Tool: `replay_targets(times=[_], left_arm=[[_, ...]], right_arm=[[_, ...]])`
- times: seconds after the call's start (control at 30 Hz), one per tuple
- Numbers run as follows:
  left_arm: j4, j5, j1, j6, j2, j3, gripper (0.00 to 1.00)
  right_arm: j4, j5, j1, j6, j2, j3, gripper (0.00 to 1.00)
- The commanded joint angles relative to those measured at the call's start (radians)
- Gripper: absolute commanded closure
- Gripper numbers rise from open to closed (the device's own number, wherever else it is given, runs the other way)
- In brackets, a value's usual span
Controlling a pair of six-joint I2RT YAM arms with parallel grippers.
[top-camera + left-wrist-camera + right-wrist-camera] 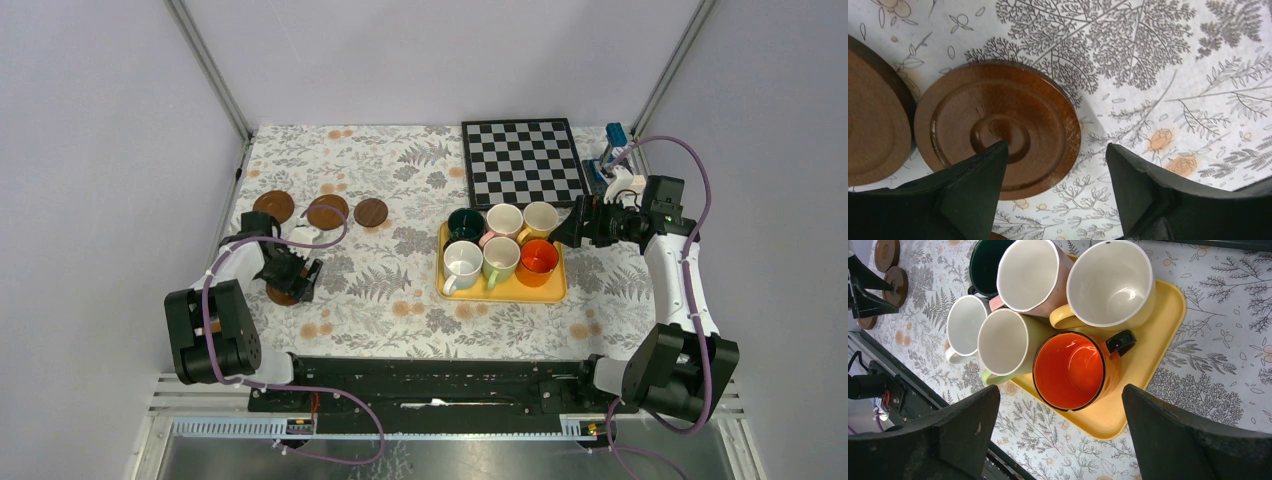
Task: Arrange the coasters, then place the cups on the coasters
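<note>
Under left end effector point(303, 283), half-hidden coaster point(279, 297)

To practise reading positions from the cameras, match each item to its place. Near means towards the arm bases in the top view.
Items:
1 orange cup
2 dark green cup
3 chessboard
4 coaster centred in left wrist view

Places:
A far left corner of the tray
B lying flat by the left gripper
C off the tray, beyond it
D near right corner of the tray

Pairs: 1-D, 2-A, 3-C, 4-B
</note>
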Motion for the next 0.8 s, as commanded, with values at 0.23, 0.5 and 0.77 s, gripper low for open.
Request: replay_targets(times=[0.23, 0.5, 0.77], left_arm=[[0.103, -0.076, -0.152, -0.023, 0.019, -0.081, 0.37], [0.129, -0.095, -0.278, -0.099, 0.021, -0.063, 0.5], [0.216, -0.14, -0.368, -0.155, 0.1, -0.002, 0.54]], right_arm=[[0.017, -0.009, 0.004, -0.011, -0.022, -0.004, 0.0], [0.018, -0.008, 0.004, -0.012, -0.022, -0.004, 0.0], [0.02, -0.005, 0.004, -0.016, -0.026, -0.008, 0.0]])
